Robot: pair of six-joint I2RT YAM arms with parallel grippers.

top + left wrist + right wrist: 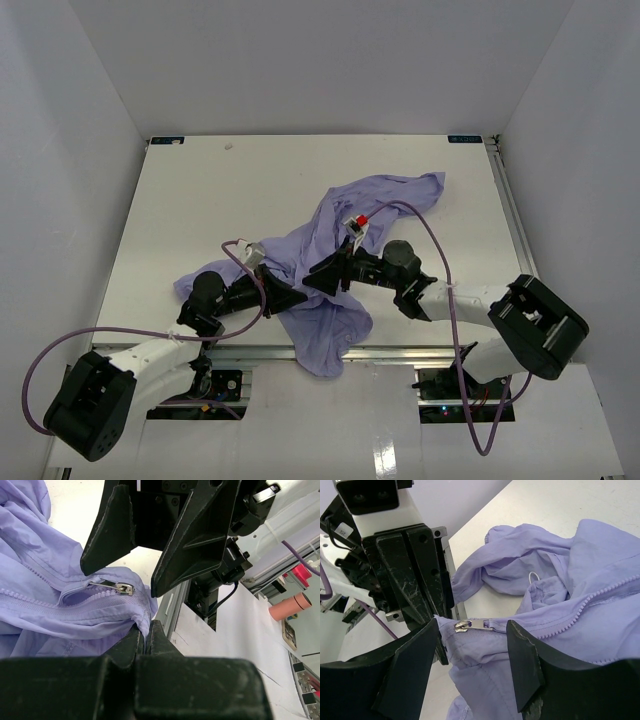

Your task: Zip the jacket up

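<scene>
Lavender-purple jacket [350,225] of thin, soft fabric lies crumpled across the middle of the flat white table [200,200], with one fold spilling over the near edge between the two arm bases. The left gripper [148,628], a black two-finger pincer, is fully closed and pinches the jacket's hem just below the bottom of the zip, so the cloth there is drawn into a small ridge. The right gripper [312,281], black as well, has its jaws standing apart on either side of the small silver metal zipper pull [470,625]; it grips nothing, and the pull lies flat between the fingers [417,665] without visibly touching either. The lilac plastic zipper teeth [590,605] run away from the slider in a curve, the two rows still open and spreading apart. The step in hand looks like taking hold of the pull. To do it well, the right pincer should close squarely on the metal tab, not on the loose fabric beside it, and deep enough that the tab cannot slip out. The left pincer ought to keep the hem taut as an anchor, since the thin cloth will bunch. The draw should then follow the line of the teeth, steadily, watching for fabric snagging in the slider.
</scene>
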